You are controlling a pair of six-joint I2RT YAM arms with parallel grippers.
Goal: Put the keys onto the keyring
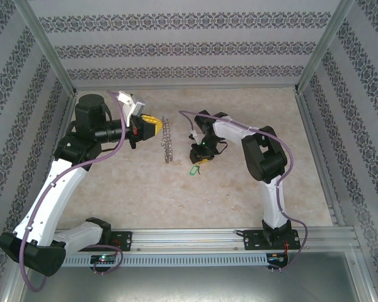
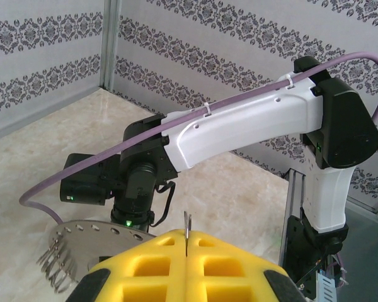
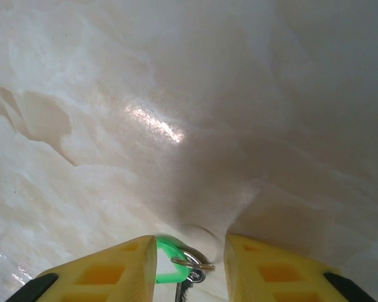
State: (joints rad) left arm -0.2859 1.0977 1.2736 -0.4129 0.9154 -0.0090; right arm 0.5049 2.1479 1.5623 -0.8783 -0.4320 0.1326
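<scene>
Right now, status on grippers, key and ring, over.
Left gripper shut on keyring. Right gripper open, straddling green key on table. Nothing between key and keyring.

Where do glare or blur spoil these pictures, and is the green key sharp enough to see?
Right wrist view: a bright glare patch lies on the table, whose surface looks soft and blurred; the green key at the bottom edge is fairly clear. Left wrist view: the keyring is reasonably sharp, without glare. Top external view: even light, the key tiny.
</scene>
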